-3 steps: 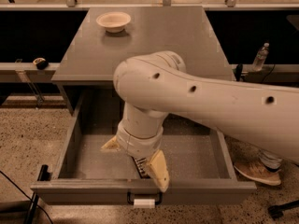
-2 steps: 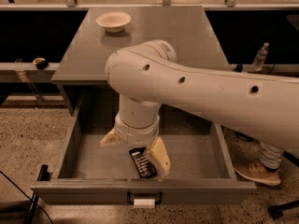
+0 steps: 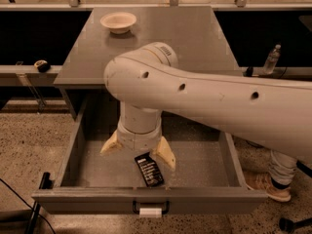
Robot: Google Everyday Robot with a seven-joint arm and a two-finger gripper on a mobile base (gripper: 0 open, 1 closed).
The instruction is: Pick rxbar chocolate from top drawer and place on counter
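Note:
The rxbar chocolate (image 3: 149,169), a small flat black bar with pale lettering, lies on the floor of the open top drawer (image 3: 78,145) near its front wall. My gripper (image 3: 138,151) hangs inside the drawer, just behind and above the bar. Its two tan fingers (image 3: 165,153) are spread wide apart and hold nothing. The right finger is close beside the bar's far end. The grey counter (image 3: 195,38) stretches behind the drawer. My white arm crosses the view from the right and hides part of the counter's front edge.
A pale round bowl (image 3: 118,21) stands at the counter's back left. A clear bottle (image 3: 271,60) stands to the right of the cabinet. A person's shoe (image 3: 265,185) is on the floor at the right. A small dark object (image 3: 43,66) sits on a rail at the left.
My gripper has moved back and slightly left in the drawer. The bar, earlier between the fingers, now lies uncovered on the drawer floor in front of them.

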